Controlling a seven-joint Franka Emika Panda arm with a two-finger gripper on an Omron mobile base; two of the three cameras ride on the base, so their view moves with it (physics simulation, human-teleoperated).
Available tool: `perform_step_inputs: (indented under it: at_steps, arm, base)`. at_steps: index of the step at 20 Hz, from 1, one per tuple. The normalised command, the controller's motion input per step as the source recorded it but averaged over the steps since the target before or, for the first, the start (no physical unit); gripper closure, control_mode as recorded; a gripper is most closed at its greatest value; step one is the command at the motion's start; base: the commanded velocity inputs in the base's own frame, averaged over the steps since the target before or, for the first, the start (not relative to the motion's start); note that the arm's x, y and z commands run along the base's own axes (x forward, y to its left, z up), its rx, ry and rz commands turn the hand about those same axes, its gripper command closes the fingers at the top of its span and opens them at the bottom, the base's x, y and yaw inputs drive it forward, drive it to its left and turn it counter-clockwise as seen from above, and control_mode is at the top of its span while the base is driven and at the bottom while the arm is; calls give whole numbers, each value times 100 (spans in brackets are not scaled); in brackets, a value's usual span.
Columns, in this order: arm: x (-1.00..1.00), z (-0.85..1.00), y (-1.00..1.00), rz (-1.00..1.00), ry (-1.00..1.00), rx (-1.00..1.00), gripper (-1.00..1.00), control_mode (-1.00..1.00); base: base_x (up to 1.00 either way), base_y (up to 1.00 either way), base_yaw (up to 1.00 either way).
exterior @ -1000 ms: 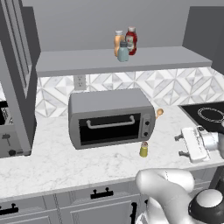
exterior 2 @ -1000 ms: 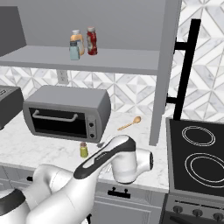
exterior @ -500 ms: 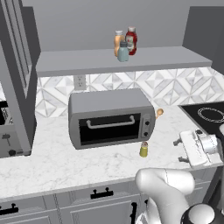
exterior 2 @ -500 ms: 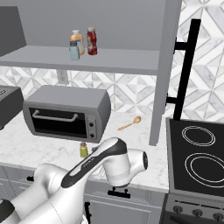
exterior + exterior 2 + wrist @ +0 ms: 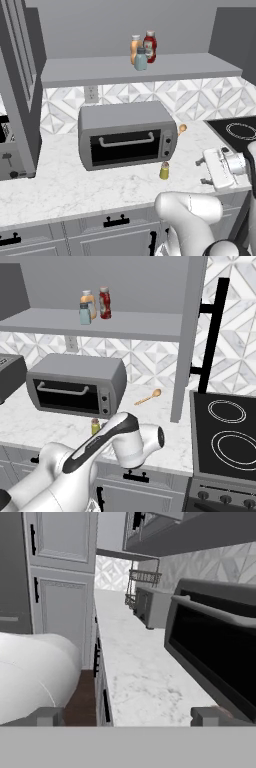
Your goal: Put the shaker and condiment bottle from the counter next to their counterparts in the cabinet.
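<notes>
Swung slightly leftward, hand (image 5: 207,168) gapes empty, seemingly well right of shaker (image 5: 164,171).

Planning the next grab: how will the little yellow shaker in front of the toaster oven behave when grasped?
The yellow shaker is small, so probably light. Standing upright and narrow on the counter, it may tip if nudged off-centre. Its round body would likely roll if it fell.

shaker (image 5: 164,171): yellow, upright on counter (image 5: 60,185) | condiment bottle (image 5: 150,46): red, upright in cabinet (image 5: 200,66)
</notes>
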Motion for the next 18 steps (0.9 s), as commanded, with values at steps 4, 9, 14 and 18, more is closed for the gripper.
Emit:
perform_step_inputs:
  at_steps: [4, 9, 14, 18]
  arm:
    - [24, -4, 19, 3, 0, 0, -100, -100]
    - [40, -15, 24, 5, 0, 0, -100, -100]
    - [34, -28, 1, 5, 0, 0, -100, -100]
    - [27, -30, 0, 6, 0, 0, -100, -100]
  base:
    - [0, 0, 0]
    - [0, 0, 0]
    - [0, 0, 0]
    - [0, 0, 0]
